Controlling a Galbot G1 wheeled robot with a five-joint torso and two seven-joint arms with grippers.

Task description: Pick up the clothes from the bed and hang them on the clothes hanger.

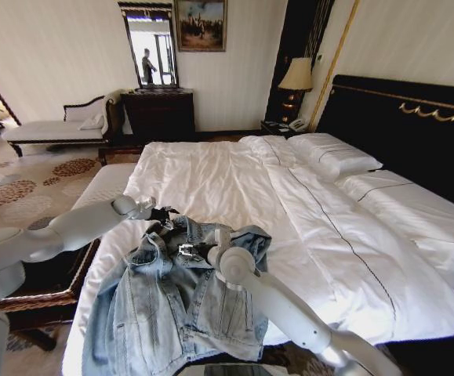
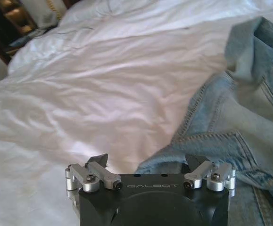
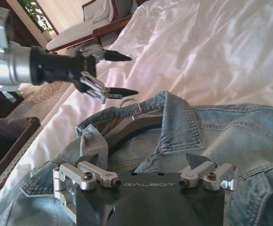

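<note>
Denim jacket (image 1: 183, 301) lies on the bed (image 1: 234, 188) near its foot edge, hanger (image 3: 136, 125) inside the collar (hook poking out). My left end effector (image 3: 115, 75) hovers spread just beside the collar; right end effector (image 3: 145, 165) spread above it. Best to pinch fabric and hanger together.

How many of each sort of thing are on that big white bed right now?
Light-blue denim jacket: 1
White pillows: 2
Hanger inside the jacket's collar: 1
Robot grippers over the jacket, left and right: 2
Total: 6
</note>
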